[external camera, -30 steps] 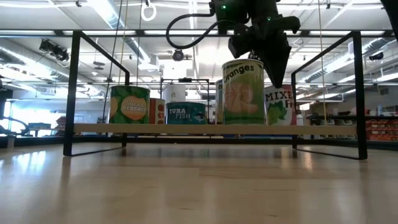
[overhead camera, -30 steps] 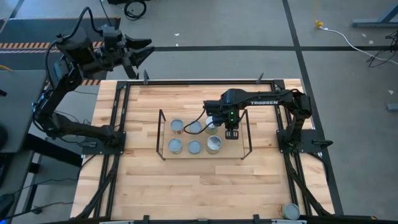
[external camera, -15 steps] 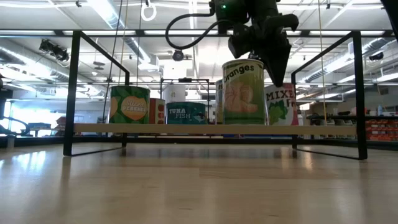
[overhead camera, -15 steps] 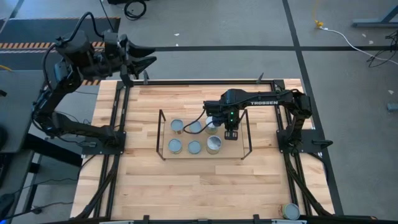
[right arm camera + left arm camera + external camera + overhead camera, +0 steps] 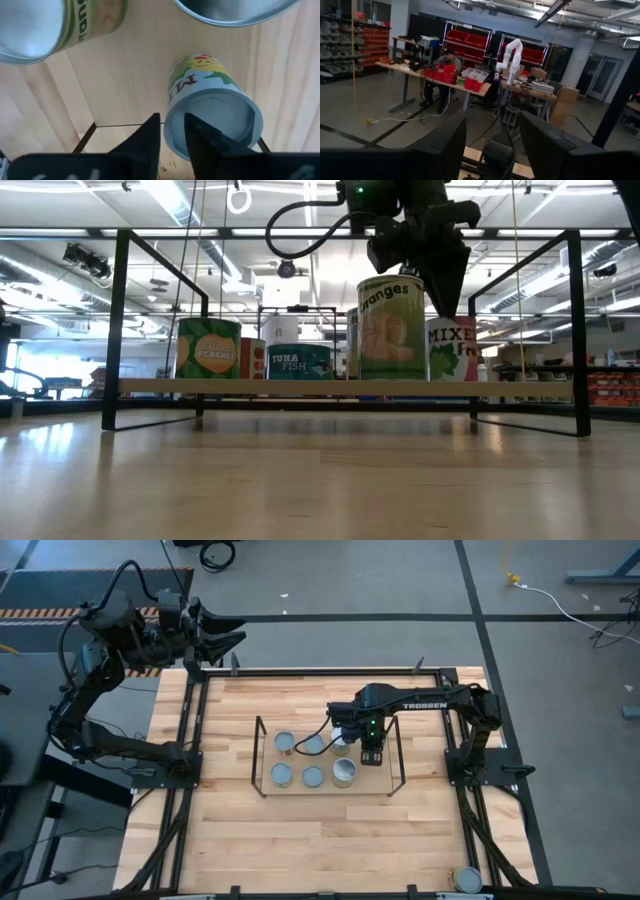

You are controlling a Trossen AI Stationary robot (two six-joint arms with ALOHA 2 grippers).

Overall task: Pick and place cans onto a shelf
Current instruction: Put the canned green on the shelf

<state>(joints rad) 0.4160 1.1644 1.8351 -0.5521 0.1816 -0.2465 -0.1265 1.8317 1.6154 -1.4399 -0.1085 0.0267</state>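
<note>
The black wire shelf (image 5: 262, 755) stands mid-table with a wooden board (image 5: 300, 387). Six silvery-topped cans show on it from above, among them an oranges can (image 5: 392, 330) at the near row's right (image 5: 344, 772). My right gripper (image 5: 372, 755) points down over the shelf's right end, just above a mixed-fruit can (image 5: 212, 125) that stands upright on the board (image 5: 455, 350). Its fingers (image 5: 172, 120) are a narrow gap apart and hold nothing. My left gripper (image 5: 238, 632) is open and empty, raised beyond the table's far left corner (image 5: 492, 130).
A tuna can (image 5: 300, 362) and a peaches can (image 5: 208, 348) stand on the shelf's left part. One more can (image 5: 467, 880) stands on the table's near right corner. The black metal frame (image 5: 195, 740) edges the table. A person sits at a desk far off (image 5: 447, 57).
My left arm has swung a little toward the near side, beyond the far left corner, with its gripper still open. My right gripper has stayed over the mixed-fruit can, whose label shows a little more in the low view.
</note>
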